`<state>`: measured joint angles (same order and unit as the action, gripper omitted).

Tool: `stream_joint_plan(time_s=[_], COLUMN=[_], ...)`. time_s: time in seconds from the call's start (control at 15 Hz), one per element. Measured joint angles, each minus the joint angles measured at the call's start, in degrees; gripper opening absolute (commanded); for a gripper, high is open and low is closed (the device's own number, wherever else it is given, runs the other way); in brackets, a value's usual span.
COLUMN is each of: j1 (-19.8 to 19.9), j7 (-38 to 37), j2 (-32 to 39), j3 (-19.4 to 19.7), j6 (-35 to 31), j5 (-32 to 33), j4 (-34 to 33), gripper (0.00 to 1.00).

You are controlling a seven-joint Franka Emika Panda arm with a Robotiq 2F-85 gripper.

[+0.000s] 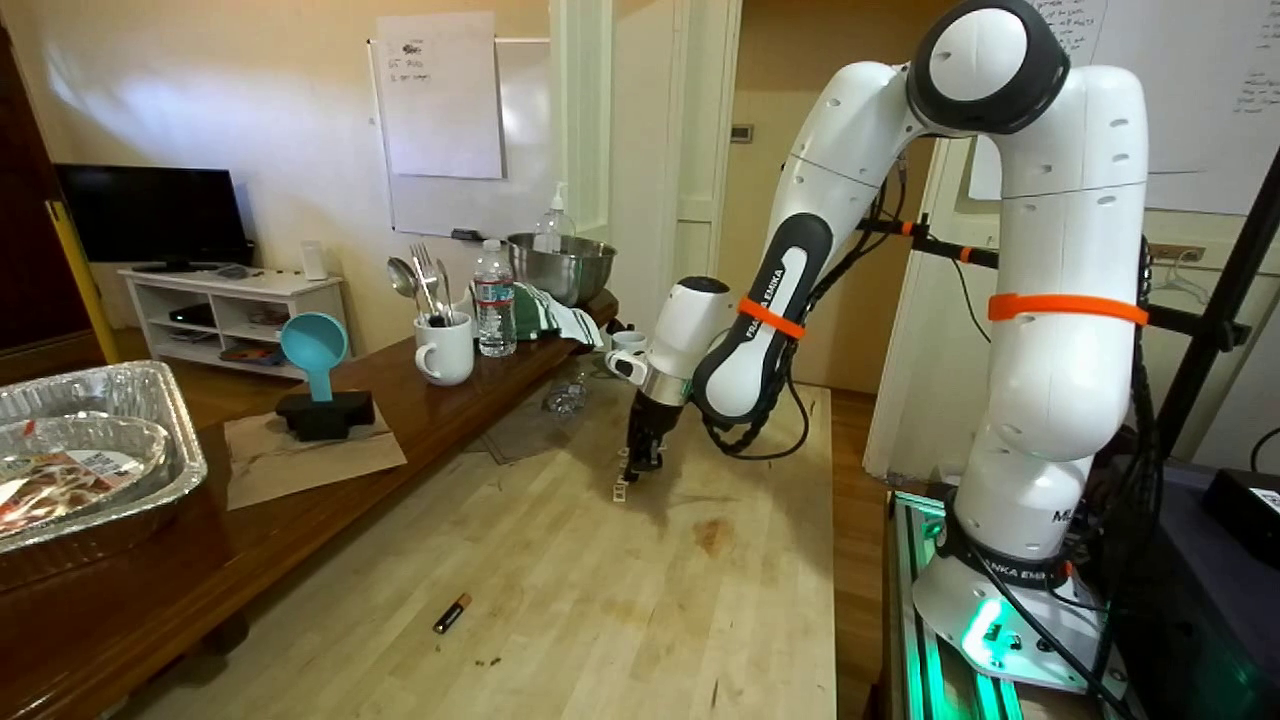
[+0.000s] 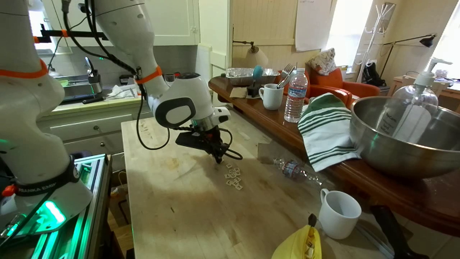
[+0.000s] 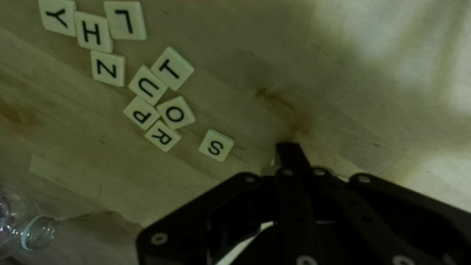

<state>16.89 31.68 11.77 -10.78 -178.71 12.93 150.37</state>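
Observation:
My gripper (image 3: 289, 152) is shut, its dark fingertips pressed together low over the wooden table. The nearest tile in plain sight is a cream letter tile marked S (image 3: 216, 145), just left of the fingertips in the wrist view. Beyond it cluster tiles R (image 3: 163, 136), O (image 3: 176, 112), P (image 3: 141, 113), U (image 3: 148, 85) and T (image 3: 172, 68). Farther up-left lie N (image 3: 107, 69), H (image 3: 93, 32), Y (image 3: 57, 17) and L (image 3: 125, 20). A pale sliver shows beside the fingertips; what it belongs to is hidden. Whether the tips touch the table, I cannot tell.
An empty plastic bottle (image 2: 293, 169) lies near the raised wooden counter (image 2: 251, 104). A white mug (image 2: 339, 216) and a yellow pouch (image 2: 298, 244) stand at the table's end. A battery (image 1: 452, 613) lies on the table. On the counter sit a metal bowl (image 2: 406, 154) and foil trays (image 1: 180, 430).

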Motion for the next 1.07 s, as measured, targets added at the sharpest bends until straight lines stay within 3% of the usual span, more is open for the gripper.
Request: stream_joint_plan(time_s=[1.07], j1=[3.47], j7=[4.54], j2=[0.5], j3=[-3.92], j6=[0.0], j5=[0.0], j4=[-0.33], gripper=[0.0])
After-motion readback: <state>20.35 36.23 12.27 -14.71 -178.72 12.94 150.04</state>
